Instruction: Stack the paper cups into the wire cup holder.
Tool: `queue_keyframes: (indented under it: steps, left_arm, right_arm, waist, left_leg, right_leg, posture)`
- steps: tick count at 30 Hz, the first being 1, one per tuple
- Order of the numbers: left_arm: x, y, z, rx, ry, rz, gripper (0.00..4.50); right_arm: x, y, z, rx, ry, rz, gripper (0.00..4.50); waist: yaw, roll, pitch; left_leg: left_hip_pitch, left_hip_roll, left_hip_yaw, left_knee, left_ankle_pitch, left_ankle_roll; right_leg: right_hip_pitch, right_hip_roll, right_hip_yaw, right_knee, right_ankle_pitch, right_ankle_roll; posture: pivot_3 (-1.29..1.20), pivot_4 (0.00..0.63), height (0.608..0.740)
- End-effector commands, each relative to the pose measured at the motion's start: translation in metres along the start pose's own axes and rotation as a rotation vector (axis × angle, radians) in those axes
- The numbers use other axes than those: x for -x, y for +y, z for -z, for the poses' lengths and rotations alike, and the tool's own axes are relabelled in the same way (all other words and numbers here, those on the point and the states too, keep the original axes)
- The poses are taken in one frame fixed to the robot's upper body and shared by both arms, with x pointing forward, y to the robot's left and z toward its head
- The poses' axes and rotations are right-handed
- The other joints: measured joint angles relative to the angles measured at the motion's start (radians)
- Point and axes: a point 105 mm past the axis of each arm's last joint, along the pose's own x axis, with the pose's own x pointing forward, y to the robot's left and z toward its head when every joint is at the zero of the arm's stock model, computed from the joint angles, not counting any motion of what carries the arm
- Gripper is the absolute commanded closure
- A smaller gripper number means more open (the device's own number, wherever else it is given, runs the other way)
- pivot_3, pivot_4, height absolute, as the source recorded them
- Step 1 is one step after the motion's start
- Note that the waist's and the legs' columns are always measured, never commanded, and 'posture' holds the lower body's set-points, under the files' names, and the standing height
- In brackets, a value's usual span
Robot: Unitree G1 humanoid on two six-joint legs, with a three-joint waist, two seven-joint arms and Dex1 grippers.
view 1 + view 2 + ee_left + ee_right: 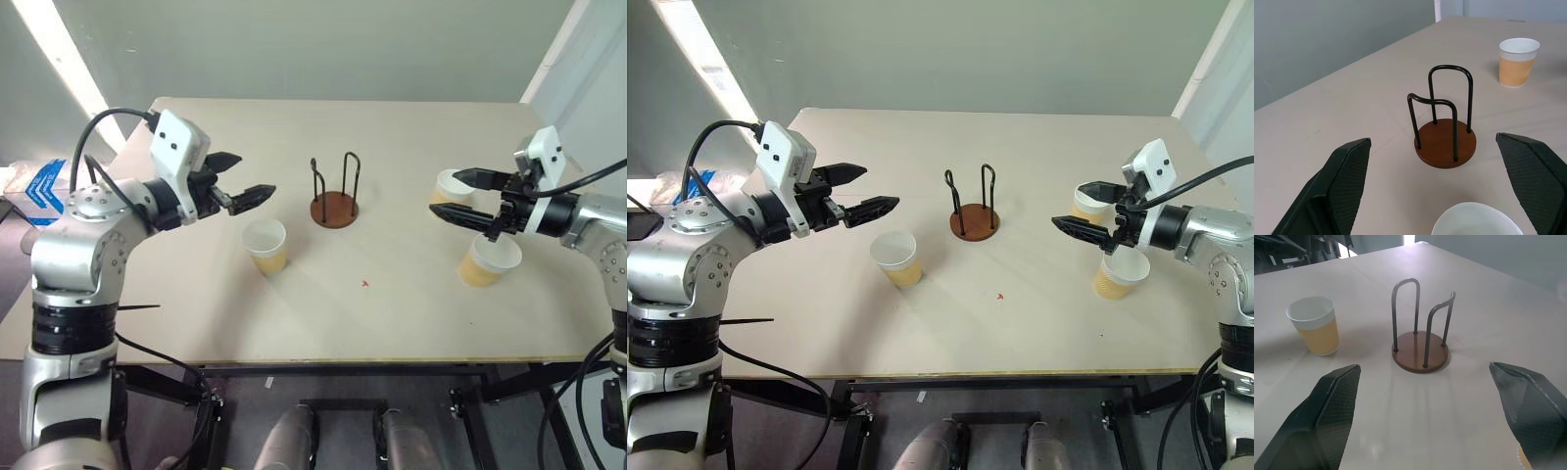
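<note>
Three paper cups (pixel 266 245) (pixel 487 260) (pixel 450 186) loose mid-desk; wire cup holder (pixel 335 203) empty, near the middle of the desk. My left claw (pixel 242 180) and right claw (pixel 458 195) released, hovering. Next, I'd say: grasp a cup.

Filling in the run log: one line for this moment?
holder: empty | cups: three upright on table, one near left, two near right | left gripper: open, empty | right gripper: open, empty
</note>
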Motion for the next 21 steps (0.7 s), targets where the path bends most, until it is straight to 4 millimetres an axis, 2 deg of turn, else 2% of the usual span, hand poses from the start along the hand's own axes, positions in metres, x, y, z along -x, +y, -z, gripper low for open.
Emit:
queue_keyframes:
  steps: [1, 12, 21]
  left_arm:
    - [0.0018, -0.0005, -0.0126, -0.05, -0.034, -0.006, 0.0]
    - [0.0008, -0.0015, -0.0125, -0.049, -0.034, -0.003, 0.0]
    - [-0.0082, -0.003, -0.0115, -0.034, -0.056, 0.004, 0.0]
  right_arm:
    - [0.0036, 0.0007, -0.0128, 0.054, -0.032, 0.005, 0.05]
    - [0.0043, 0.0009, -0.012, 0.053, -0.028, 0.005, 0.05]
    - [0.0081, 0.0011, -0.0189, 0.068, -0.033, 0.016, 0.05]
  waist:
    - [0.0, 0.0, 0.0]
    - [0.0, 0.0, 0.0]
    - [0.001, 0.0, 0.0]
  left_leg:
    - [0.0, 0.0, 0.0, 0.0, 0.0, 0.0]
    - [0.0, 0.0, 0.0, 0.0, 0.0, 0.0]
    - [0.0, 0.0, 0.0, 0.0, 0.0, 0.0]
  right_leg:
    - [0.0, 0.0, 0.0, 0.0, 0.0, 0.0]
    - [0.0, 0.0, 0.0, 0.0, 0.0, 0.0]
    - [0.0, 0.0, 0.0, 0.0, 0.0, 0.0]
  posture:
    - [0.0, 0.15, 0.74]
    - [0.0, 0.15, 0.74]
    - [0.0, 0.15, 0.74]
